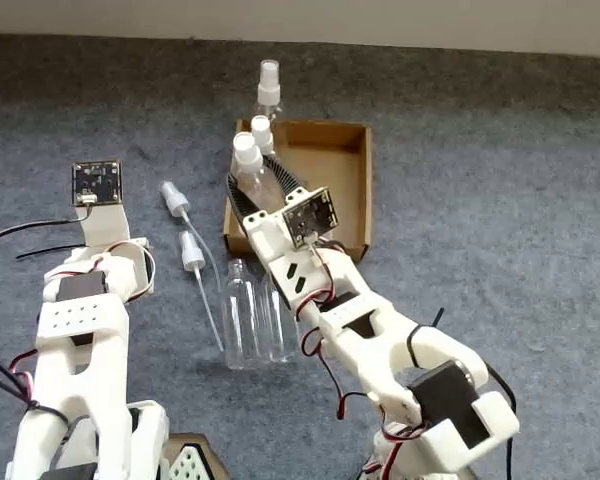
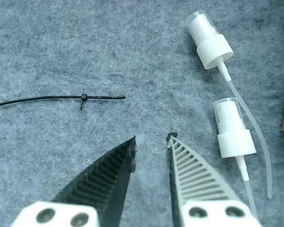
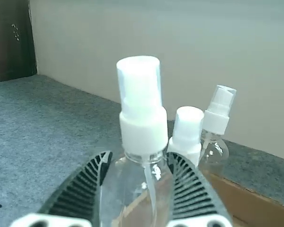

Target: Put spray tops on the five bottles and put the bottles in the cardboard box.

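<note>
Right end effector (image 3: 138,161) clamps a capped bottle (image 3: 139,137) at the cardboard box's (image 1: 352,190) edge.
Left wrist view adds a cable tie (image 2: 61,98) on the desk (image 2: 61,42); the left end effector (image 2: 151,139), slightly parted, sits beside two loose spray tops (image 2: 209,40).

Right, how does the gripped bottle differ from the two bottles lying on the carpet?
The gripped bottle stands upright in the right gripper; the lying bottles rest flat on the carpet. The gripped bottle wears a spray top; the lying bottles have open necks. All are clear plastic.
</note>
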You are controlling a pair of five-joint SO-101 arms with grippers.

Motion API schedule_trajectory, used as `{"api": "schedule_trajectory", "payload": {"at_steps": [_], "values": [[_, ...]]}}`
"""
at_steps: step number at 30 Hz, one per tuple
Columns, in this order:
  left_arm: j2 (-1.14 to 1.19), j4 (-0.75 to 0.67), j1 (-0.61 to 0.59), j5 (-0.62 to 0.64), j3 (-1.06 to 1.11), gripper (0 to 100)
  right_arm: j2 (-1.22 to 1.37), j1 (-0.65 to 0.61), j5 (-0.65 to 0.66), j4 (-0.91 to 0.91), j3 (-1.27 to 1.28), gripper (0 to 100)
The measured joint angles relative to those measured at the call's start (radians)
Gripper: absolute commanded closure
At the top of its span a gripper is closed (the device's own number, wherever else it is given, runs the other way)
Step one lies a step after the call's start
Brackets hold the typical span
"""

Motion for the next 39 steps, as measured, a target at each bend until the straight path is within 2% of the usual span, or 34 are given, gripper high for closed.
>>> {"api": "schedule_trajectory", "payload": {"at_steps": [35,39], "values": [[0.0,0.0,0.0,0.0,0.0,89,0.025,0.002,0.002,-0.006,0.0,98.7],[0.0,0.0,0.0,0.0,0.0,89,0.025,0.002,0.002,-0.006,0.0,92.3]]}}
